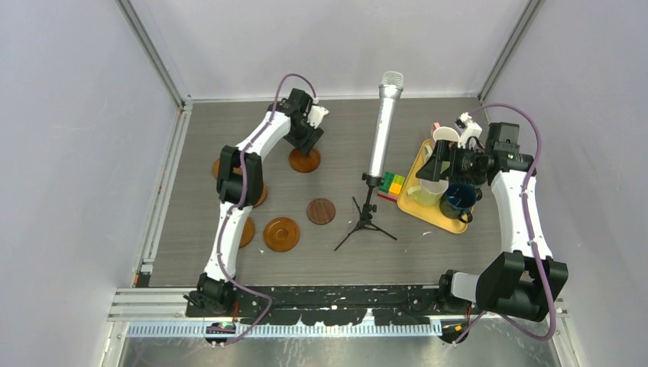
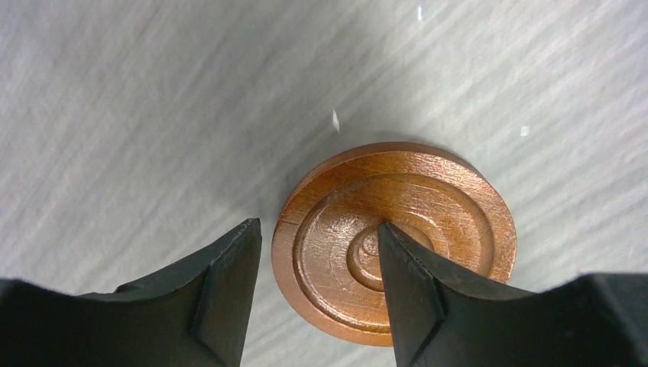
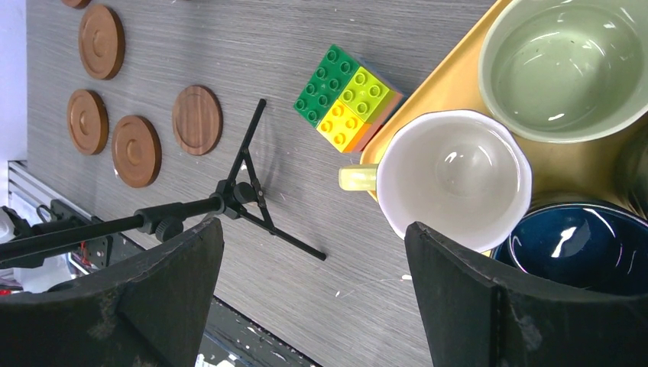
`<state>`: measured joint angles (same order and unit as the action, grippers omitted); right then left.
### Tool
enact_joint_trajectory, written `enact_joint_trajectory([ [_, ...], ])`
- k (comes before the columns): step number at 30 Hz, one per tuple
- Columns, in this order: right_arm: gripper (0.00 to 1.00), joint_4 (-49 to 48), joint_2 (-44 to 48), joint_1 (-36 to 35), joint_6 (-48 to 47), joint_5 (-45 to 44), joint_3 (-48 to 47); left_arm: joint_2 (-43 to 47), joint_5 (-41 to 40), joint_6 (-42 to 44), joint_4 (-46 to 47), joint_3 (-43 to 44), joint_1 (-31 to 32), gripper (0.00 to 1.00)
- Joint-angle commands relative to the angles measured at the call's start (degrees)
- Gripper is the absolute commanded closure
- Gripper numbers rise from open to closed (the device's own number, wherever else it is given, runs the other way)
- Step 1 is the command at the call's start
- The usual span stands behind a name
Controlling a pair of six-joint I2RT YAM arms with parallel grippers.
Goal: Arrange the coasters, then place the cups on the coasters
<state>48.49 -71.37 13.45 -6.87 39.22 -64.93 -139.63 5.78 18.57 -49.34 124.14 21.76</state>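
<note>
Orange-brown coaster [image 2: 428, 206] rim between left gripper [image 2: 317, 224] jaws, parted, not clamped. Right gripper [image 3: 313, 224] jaws spread wide, cream-yellow cup [image 3: 455, 180] just ahead.

A silver microphone [image 1: 382, 130] tilts on its black tripod [image 1: 367, 222] at the middle of a grey wood-grain table [image 1: 344, 256], with green, yellow and orange toy bricks [image 1: 393, 184] just beside a yellow tray [image 3: 458, 76].
</note>
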Motion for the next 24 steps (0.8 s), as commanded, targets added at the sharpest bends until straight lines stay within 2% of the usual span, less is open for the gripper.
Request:
enact_joint_trajectory([
  [1, 0.07, -0.69, -0.21, -0.18, -0.60, 0.94, -0.38, -8.13, 1.88, -2.89, -4.28, 13.01, 1.91, 0.41],
  [6, 0.07, -0.75, -0.34, -0.20, -0.68, 0.60, -0.20, -13.96, 0.85, -5.15, -3.46, 22.42, 2.67, 0.41],
  [18, 0.07, -0.85, -1.16, -0.26, -0.26, 0.06, -0.33, -14.49, -4.34, -9.14, 9.20, 24.09, 2.68, 0.35],
  [24, 0.07, -1.20, -1.00, -0.26, -0.07, -0.54, -0.01, -13.86, -8.10, -6.58, 13.85, 25.89, 2.63, 0.30],
])
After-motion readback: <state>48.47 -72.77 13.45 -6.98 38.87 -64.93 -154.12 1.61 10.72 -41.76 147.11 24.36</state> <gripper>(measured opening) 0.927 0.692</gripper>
